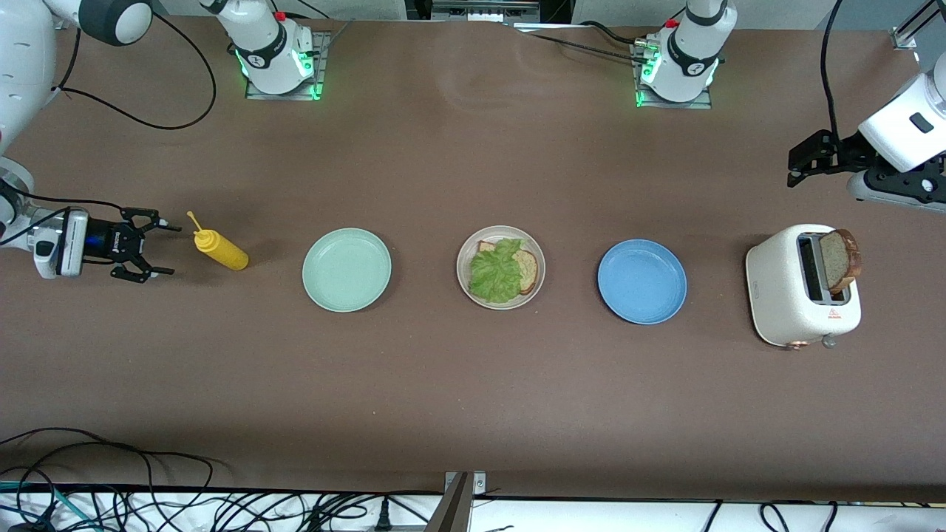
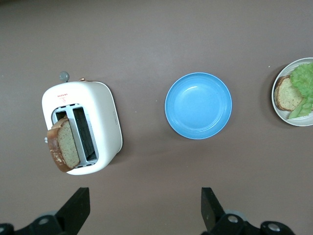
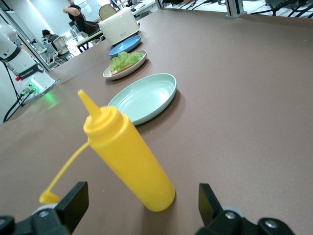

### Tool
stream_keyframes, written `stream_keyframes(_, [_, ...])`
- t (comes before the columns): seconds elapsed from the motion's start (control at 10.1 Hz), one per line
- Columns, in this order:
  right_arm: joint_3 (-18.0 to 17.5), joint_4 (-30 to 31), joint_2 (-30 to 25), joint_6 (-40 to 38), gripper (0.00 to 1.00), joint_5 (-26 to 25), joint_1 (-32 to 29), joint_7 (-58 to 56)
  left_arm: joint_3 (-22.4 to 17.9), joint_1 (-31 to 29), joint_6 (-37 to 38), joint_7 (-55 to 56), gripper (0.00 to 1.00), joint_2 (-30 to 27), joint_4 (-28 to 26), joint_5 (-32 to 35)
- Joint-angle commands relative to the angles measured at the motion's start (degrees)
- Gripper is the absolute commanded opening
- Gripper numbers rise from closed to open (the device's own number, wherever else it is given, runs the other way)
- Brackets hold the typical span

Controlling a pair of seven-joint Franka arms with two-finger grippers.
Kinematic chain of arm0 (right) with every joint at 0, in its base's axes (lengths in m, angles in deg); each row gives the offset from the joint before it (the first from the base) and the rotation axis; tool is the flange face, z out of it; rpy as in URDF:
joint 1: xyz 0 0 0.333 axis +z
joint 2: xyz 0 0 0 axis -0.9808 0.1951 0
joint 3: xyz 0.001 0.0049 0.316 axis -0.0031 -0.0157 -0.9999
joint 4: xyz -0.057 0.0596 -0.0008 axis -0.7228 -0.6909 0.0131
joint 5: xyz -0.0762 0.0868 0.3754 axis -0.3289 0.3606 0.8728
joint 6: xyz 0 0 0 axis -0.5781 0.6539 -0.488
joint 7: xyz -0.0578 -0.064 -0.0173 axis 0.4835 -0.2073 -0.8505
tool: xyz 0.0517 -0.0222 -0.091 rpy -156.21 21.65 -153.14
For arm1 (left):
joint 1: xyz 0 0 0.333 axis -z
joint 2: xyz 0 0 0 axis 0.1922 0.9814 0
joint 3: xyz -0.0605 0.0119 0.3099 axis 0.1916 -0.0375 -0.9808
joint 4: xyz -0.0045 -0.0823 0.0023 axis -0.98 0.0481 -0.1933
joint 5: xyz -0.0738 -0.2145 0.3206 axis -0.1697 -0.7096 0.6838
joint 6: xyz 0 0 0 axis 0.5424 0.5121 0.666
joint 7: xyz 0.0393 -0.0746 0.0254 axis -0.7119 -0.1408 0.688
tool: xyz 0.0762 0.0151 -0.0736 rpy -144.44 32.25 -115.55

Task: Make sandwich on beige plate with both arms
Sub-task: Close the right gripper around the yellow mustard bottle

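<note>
Centrally on the table sits the beige plate (image 1: 464, 275), carrying a bread slice (image 1: 526, 270) under a lettuce leaf (image 1: 499, 270). Well apart from it, toward the right arm's end, the right gripper (image 1: 151, 250) is spread wide and empty, just beside the yellow squeeze bottle (image 1: 220, 250). The left gripper (image 1: 792, 174), fingers apart, hangs near the toaster (image 1: 783, 295), where the second bread slice (image 1: 841, 261) stands.
</note>
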Motion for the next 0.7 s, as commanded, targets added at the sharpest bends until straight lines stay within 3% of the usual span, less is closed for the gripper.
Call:
stream_keyframes(0.0, [-0.68, -1.85, 3.37, -1.56, 1.0, 2.07, -2.2, -4.93, -0.11, 0.58, 0.82, -0.73, 1.0, 0.17, 0.93, 1.39])
stream_keyframes(0.2, [-1.55, -1.85, 4.43, -1.57, 1.0, 3.39, -2.21, -9.15, -0.11, 0.5, 1.0, -0.81, 1.0, 0.17, 0.75, 1.3])
stream_keyframes(0.6, [-7.0, -1.85, 6.45, -3.84, 1.0, 3.39, -6.51, -17.33, 0.07, 0.76, 1.09, -0.73, 1.0, 0.17, 0.75, 1.3])
